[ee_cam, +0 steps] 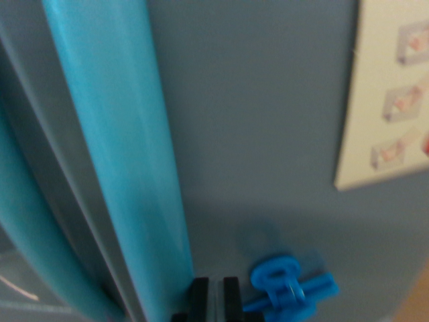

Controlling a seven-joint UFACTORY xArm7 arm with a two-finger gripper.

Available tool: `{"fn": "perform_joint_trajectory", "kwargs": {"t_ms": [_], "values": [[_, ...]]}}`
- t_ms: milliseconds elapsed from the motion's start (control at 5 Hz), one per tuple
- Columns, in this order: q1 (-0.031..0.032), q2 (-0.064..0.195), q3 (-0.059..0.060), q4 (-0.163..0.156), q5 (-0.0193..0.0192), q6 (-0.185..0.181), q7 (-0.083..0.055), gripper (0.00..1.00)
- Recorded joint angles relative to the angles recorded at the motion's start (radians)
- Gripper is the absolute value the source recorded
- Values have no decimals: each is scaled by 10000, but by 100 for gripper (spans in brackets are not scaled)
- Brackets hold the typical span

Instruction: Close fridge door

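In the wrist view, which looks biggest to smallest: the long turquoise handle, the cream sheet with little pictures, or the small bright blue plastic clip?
1. Long turquoise door handle, spanning the whole picture height.
2. Cream sheet with little pictures, cut off at the wrist view's right edge.
3. Small bright blue plastic clip.
The handle is nearest the camera, so its lead is partly apparent.

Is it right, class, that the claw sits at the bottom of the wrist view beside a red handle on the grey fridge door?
Not quite: the handle is turquoise, not red, as the wrist view shows. The claw does sit at the bottom beside it on the grey fridge door.
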Motion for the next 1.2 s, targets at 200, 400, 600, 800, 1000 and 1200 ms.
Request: {"fn": "perform_joint_trajectory", "kwargs": {"t_ms": [200,400,600,800,1000,1200], "values": [[0,706,167,632,0,-4,0,100],[0,706,167,632,0,-4,0,100],[0,1291,283,1187,0,-35,0,100],[0,1291,283,1187,0,-35,0,100],[0,1848,411,1648,0,-299,0,100],[0,1848,411,1648,0,-299,0,100]]}}
